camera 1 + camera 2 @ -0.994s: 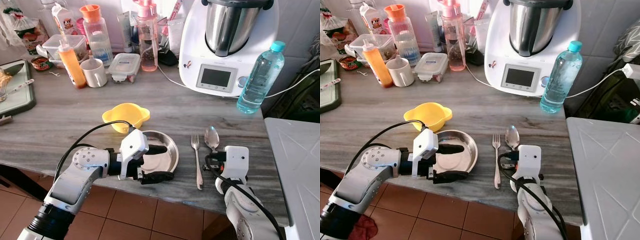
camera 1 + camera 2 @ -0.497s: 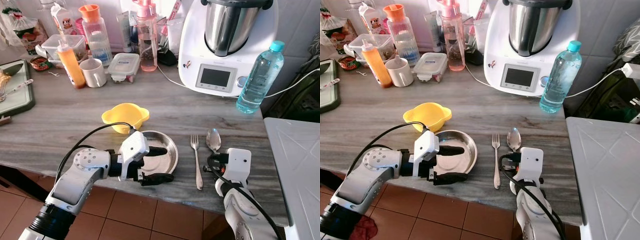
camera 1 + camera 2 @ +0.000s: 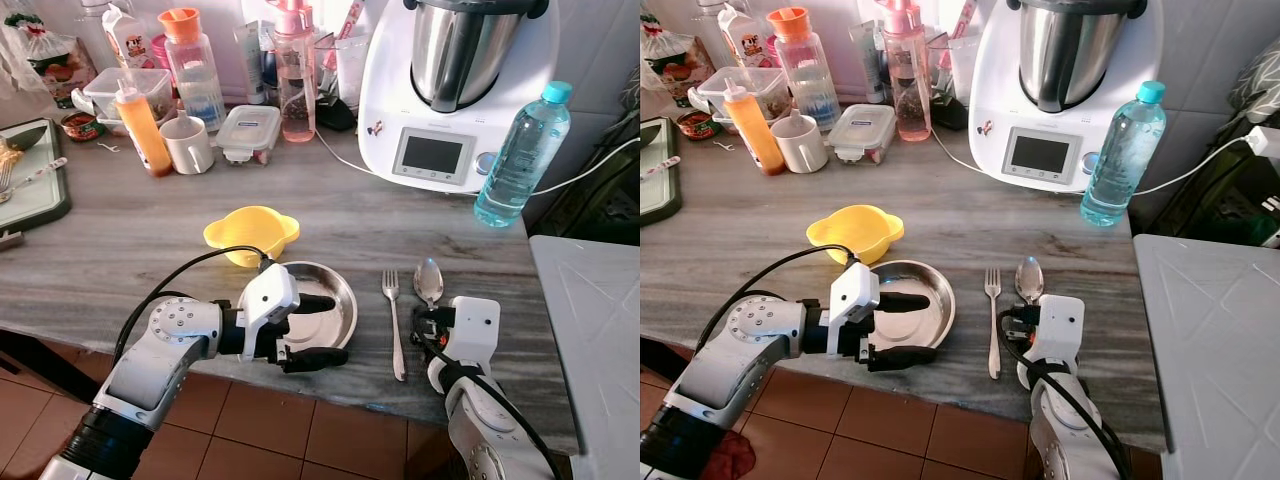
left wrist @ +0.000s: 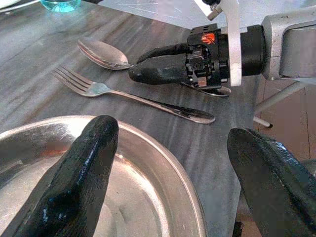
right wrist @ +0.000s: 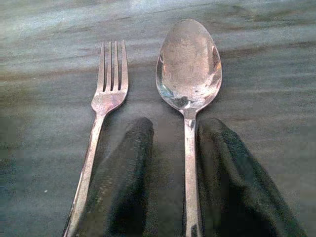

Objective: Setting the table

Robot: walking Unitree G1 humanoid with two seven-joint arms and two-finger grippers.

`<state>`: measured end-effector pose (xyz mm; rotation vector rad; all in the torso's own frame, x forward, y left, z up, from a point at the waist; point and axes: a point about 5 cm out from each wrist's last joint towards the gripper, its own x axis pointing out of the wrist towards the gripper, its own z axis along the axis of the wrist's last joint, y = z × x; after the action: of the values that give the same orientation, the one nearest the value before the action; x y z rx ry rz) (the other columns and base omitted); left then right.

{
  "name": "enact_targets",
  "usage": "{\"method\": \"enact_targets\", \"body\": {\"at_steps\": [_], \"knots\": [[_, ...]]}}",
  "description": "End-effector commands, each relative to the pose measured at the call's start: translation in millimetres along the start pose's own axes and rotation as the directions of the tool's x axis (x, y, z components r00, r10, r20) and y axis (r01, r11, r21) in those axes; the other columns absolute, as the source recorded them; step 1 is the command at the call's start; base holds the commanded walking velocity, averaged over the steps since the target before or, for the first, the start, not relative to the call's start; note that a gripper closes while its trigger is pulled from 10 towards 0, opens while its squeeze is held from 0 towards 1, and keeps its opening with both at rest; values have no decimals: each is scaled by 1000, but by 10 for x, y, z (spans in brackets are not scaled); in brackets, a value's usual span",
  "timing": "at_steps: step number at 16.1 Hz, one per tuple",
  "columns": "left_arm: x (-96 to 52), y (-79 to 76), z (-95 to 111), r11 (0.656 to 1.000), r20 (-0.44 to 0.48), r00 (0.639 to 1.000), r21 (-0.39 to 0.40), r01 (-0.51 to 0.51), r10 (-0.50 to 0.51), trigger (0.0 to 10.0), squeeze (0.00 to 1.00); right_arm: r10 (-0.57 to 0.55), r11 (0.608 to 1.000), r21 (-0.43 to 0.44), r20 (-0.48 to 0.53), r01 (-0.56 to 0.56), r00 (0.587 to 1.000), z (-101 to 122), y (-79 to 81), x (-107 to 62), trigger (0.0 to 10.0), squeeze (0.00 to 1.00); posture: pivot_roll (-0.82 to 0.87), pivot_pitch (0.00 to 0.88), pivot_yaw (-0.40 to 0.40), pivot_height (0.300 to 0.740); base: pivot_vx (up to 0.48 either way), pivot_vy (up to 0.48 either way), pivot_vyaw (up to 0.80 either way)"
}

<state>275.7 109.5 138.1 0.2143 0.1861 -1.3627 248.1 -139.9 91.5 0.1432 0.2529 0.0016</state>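
Counts on the marble counter
Sitting here: one metal plate [image 3: 330, 300], one yellow bowl [image 3: 250, 233], one fork [image 3: 393, 320], one spoon [image 3: 428, 281], one white mug [image 3: 187, 145], three water bottles [image 3: 520, 155].

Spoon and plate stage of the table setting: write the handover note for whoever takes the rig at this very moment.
Left gripper: open, one finger over the steel plate, the other at its near rim.
Right gripper: fingers astride the spoon handle, not clearly clamped.
Fork lies between plate and spoon; yellow bowl sits behind the plate.
Done: plate, fork and spoon laid out near the counter edge.
Left: settle the spoon, withdraw both arms, bring a cup if wanted.
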Motion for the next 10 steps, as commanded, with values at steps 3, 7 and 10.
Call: {"method": "enact_targets", "body": {"at_steps": [3, 7, 10], "knots": [[11, -9, 23, 1000, -4, 1000, 15, 8, -8, 10000, 0, -28, 999, -20, -5, 28, 1000, -29, -63, -18, 10000, 1000, 49, 84, 30, 740, 0, 0, 0], [14, 1, 10, 1000, -9, 1000, 7, 5, -5, 10000, 0, -18, 999, -35, 39, 19, 999, 45, -52, -26, 10000, 1000, 49, 82, 31, 740, 0, 0, 0], [16, -15, -19, 1000, -12, 1000, -1, 11, -11, 10000, 0, -9, 1000, -26, 74, 11, 997, 86, -36, -34, 10000, 1000, 48, 80, 31, 740, 0, 0, 0]]}}
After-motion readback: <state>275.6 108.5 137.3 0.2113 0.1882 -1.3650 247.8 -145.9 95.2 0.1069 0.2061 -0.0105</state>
